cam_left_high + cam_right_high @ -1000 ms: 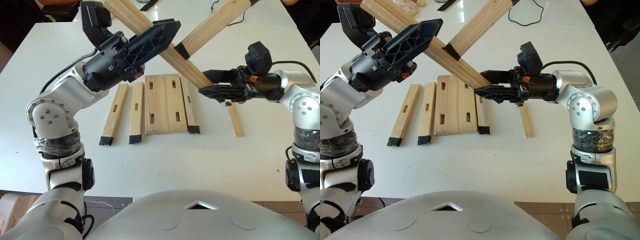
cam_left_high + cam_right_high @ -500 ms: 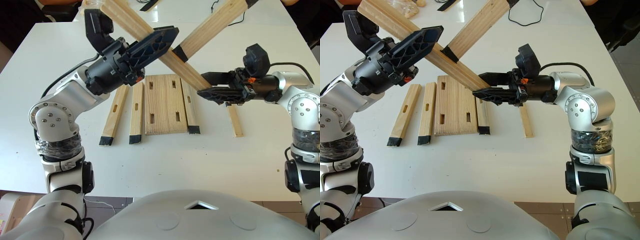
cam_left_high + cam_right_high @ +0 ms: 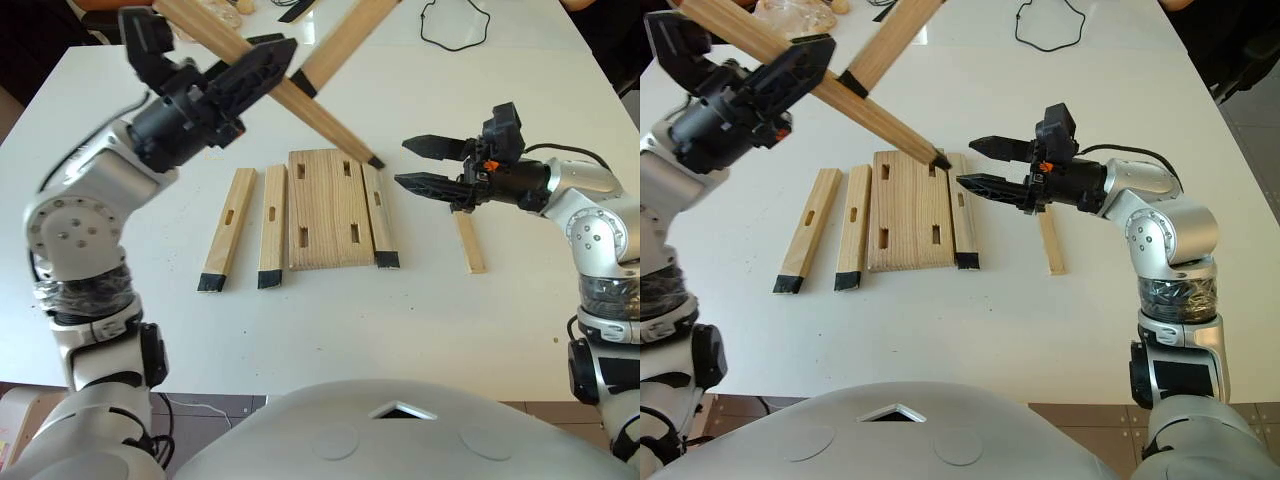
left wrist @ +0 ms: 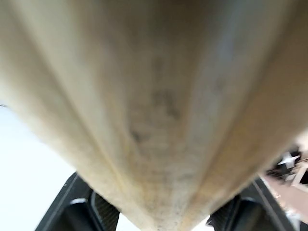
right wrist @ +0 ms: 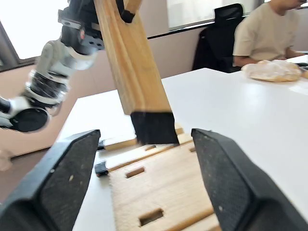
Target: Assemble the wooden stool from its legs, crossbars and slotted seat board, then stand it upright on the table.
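Crossed stool legs (image 3: 335,128) hang above the slotted seat board (image 3: 328,215) on the table (image 3: 450,320), left gripper (image 3: 262,72) jaws clamped on them, right gripper (image 3: 402,162) jaws apart, empty, near the black-capped tip; best to steady that tip before seating in 1 slot.
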You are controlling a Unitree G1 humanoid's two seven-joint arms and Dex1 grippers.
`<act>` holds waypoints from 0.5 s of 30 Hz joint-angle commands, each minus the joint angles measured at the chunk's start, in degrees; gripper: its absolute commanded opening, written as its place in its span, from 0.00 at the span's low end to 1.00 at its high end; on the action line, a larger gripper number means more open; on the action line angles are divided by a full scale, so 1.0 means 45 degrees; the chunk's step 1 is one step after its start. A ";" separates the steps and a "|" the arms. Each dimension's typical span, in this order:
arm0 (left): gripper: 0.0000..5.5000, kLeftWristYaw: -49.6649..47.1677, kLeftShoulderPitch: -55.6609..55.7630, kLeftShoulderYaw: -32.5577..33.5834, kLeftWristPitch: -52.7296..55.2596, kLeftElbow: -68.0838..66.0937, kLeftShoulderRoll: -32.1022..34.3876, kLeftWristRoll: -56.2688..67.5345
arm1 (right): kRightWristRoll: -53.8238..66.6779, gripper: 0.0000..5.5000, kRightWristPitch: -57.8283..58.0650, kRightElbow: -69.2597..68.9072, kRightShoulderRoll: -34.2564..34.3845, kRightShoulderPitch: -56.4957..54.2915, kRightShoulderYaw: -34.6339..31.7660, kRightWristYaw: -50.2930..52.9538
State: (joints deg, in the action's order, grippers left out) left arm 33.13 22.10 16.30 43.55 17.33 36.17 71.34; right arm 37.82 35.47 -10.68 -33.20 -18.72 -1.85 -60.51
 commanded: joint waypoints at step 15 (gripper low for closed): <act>0.38 0.7376 -0.3161 -0.1089 -0.4258 -0.1168 0.2522 -0.6414 | -0.1923 0.63 -0.1756 0.1830 0.0454 0.0237 0.0087 0.1502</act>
State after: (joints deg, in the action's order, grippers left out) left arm 65.57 7.57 11.69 25.04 11.36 48.16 43.01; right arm 29.69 28.07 -3.04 -31.32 -16.67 -1.73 -53.47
